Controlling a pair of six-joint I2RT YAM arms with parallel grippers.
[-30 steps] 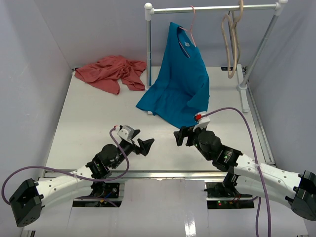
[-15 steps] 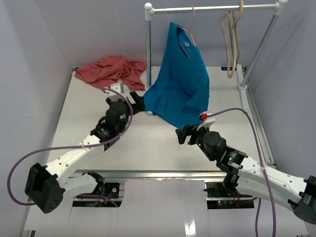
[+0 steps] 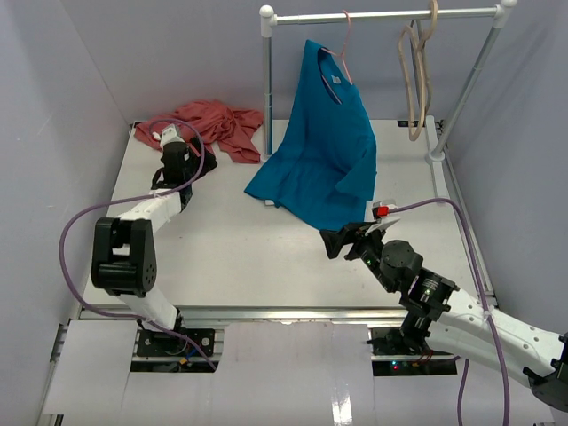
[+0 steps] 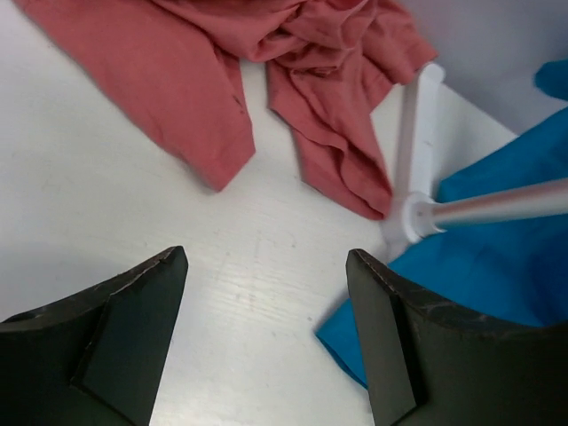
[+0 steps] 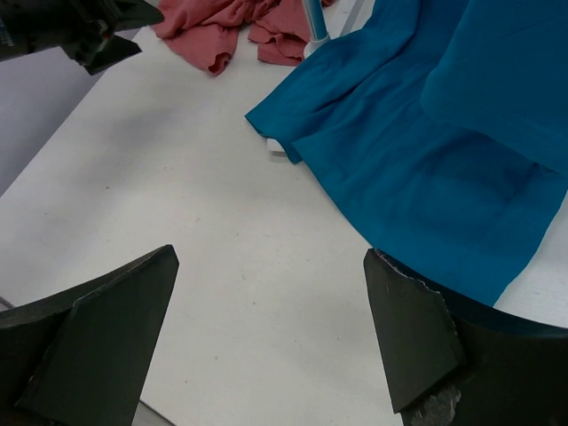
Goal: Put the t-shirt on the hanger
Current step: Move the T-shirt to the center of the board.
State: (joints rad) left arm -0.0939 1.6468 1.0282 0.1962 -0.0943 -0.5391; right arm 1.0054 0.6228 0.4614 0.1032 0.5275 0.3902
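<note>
My left pincer (image 4: 266, 257) is not by the near edge any more. It is up at the far left corner of the counter (image 3: 231, 248), wide open and just short of the red t-shirt (image 3: 209, 129). I think the grab comes next. My right pincer (image 5: 271, 257) has hardly moved and is open and empty, near the blue shirt (image 3: 324, 160). The hanger (image 3: 414, 131) hangs bare on the rail (image 3: 382, 15), over the far right corner.

Bright, even light from above; faint soft shadows on the table (image 3: 266, 257); views sharp, fingers (image 4: 115, 346) nearly featureless black.
</note>
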